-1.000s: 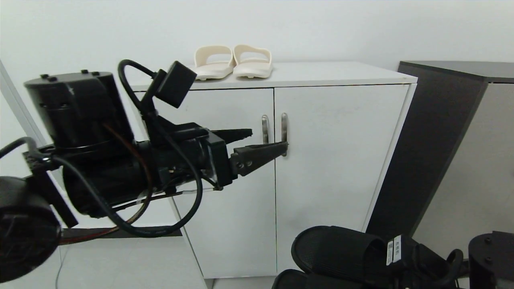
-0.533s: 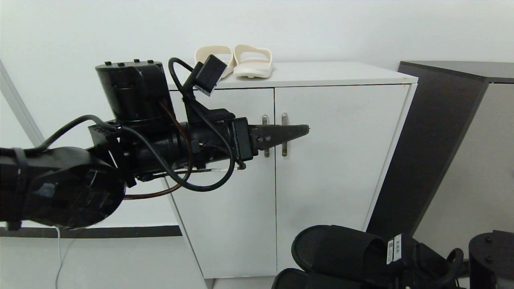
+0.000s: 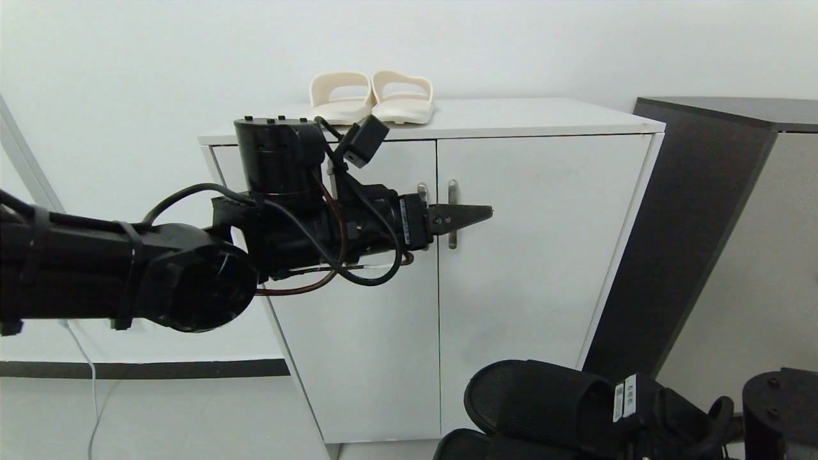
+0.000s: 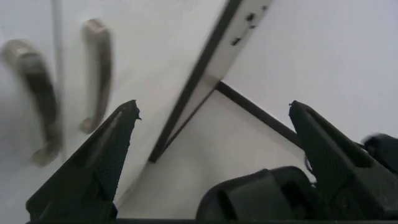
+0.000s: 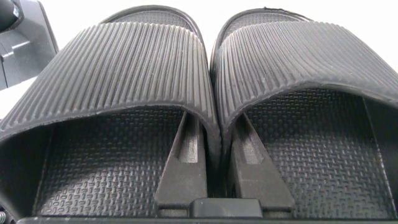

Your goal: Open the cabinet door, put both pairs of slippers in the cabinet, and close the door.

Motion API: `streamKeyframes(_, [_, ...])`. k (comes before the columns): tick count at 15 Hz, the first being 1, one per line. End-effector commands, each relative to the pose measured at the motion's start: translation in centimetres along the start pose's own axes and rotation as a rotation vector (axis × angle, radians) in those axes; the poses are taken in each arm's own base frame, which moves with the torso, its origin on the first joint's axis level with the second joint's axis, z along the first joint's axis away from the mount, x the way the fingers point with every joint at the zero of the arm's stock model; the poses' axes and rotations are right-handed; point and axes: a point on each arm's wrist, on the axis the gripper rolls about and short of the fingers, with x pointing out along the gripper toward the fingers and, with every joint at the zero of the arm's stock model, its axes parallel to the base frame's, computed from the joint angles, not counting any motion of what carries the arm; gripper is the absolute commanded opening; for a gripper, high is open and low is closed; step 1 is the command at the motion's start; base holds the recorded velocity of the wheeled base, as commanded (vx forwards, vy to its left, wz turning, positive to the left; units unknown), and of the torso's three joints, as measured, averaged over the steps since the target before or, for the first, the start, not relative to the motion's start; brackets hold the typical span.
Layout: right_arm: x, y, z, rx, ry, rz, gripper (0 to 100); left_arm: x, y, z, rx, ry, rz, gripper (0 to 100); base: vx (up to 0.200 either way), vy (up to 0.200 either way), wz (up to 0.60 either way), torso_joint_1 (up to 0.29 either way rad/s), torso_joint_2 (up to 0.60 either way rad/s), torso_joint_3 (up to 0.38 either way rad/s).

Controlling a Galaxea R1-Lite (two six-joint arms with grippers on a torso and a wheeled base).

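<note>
A white two-door cabinet stands shut, with two metal handles where the doors meet. A pair of beige slippers rests on its top. My left gripper is stretched out level with the handles, its tip in front of the right door just past them. In the left wrist view that gripper is open and holds nothing, with the handles to one side. My right gripper is shut on the pair of black slippers, pinching their inner walls together. The black slippers hang low, in front of the cabinet's right side.
A dark grey unit stands against the cabinet's right side. A white wall with a black skirting strip runs to the left, with a thin cable hanging down it. Light floor lies in front of the cabinet.
My left arm has stretched forward toward the cabinet, bringing its gripper level with the door handles. The black slippers in my right gripper have stayed put.
</note>
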Motion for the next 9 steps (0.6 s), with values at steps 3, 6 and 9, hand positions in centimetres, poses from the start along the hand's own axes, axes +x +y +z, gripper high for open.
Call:
streamKeyframes(3, [0.2,0.0,-0.2,0.001,0.010,0.002,0,1.3,0.7,0.9,0.003,-0.029,0.085,100,0.000,0.000,0.00,0.000,0.00,0.000])
streamKeyframes(6, [0.2,0.0,-0.2,0.002,0.013,0.002,0,2.0,1.1,0.7,0.001,-0.030,0.100,100,0.000,0.000,0.00,0.000,0.00,0.000])
streamKeyframes(9, [0.2,0.0,-0.2,0.001,0.013,0.003,0,2.8,1.5,0.4,-0.002,-0.022,0.097,100,0.000,0.000,0.00,0.000,0.00,0.000])
